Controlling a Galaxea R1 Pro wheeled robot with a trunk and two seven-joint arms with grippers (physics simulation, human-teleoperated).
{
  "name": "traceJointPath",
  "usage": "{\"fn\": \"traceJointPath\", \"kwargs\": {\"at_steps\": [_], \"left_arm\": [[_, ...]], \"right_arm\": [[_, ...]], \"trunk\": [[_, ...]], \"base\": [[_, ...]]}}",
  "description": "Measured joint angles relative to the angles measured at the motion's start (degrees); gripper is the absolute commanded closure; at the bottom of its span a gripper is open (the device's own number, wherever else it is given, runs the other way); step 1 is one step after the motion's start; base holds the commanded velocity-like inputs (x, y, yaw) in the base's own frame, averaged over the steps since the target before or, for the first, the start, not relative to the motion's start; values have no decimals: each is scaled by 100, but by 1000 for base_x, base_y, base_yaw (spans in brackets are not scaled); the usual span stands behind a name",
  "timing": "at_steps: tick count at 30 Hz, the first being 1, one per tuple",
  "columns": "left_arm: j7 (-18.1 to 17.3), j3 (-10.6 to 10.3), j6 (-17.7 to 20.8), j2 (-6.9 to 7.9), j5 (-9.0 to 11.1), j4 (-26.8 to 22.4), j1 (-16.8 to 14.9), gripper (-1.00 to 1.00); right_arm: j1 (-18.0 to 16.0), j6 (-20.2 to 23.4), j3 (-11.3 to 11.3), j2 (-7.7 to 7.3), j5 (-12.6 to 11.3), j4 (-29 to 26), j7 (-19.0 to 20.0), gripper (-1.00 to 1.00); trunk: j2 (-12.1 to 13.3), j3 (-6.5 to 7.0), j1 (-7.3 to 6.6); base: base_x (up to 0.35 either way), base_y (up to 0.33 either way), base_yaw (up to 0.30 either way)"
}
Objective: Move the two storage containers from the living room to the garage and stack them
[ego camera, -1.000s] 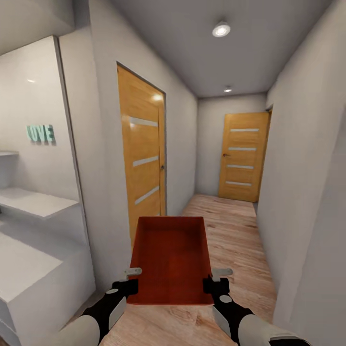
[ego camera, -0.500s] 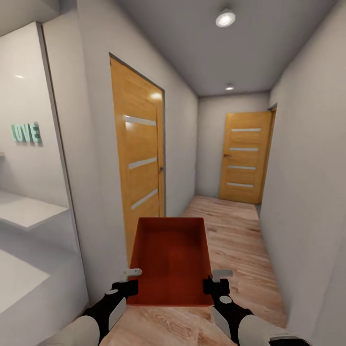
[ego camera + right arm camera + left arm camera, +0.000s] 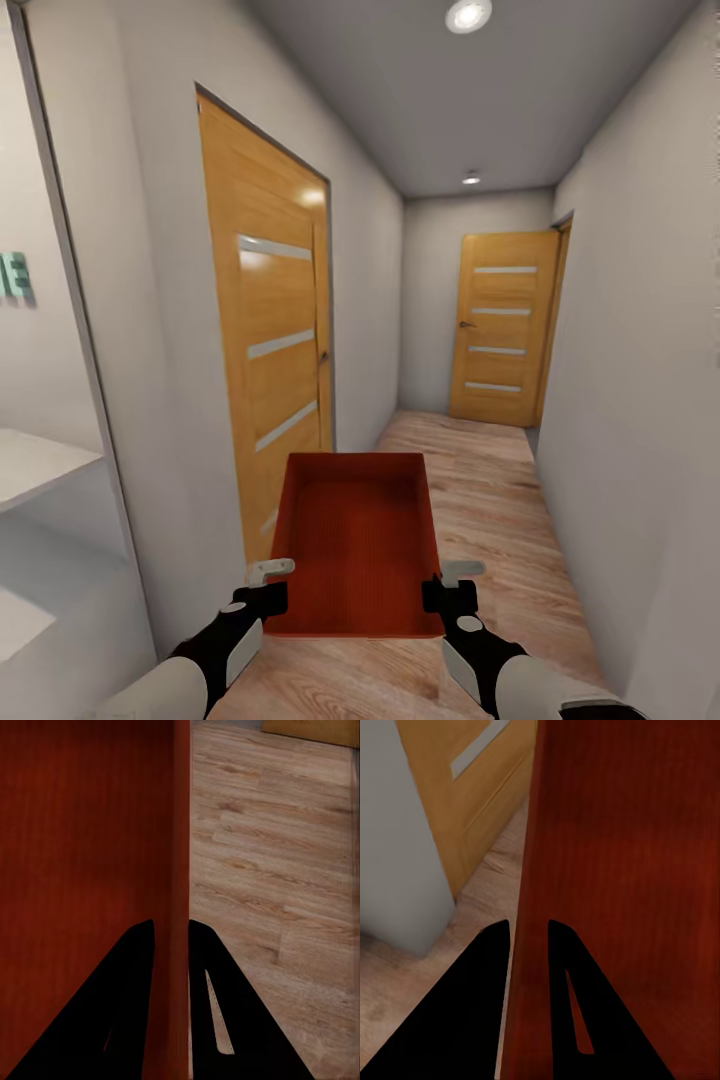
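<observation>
Both hands, left hand [image 3: 268, 585] and right hand [image 3: 450, 585], clamp one storage container [image 3: 355, 540] above hallway wood-plank floor [image 3: 480, 490]

Both arms have smooth white rounded shells on the forearms, then black wrist parts. The left gripper [image 3: 268, 585] and the right gripper [image 3: 452, 583] have black bodies and black fingers [image 3: 272, 569]. In the wrist views the jaws appear as black tapered wedges.
</observation>
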Motion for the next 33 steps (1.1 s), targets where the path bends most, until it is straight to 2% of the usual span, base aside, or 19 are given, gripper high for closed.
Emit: {"fn": "traceJointPath", "kwargs": {"at_steps": [33], "left_arm": [[7, -1, 0, -4, 0, -2, 0, 100]], "right_arm": [[0, 0, -2, -4, -1, -1, 6, 100]], "trunk": [[0, 0, 0]], "base": [[322, 100, -231]]}}
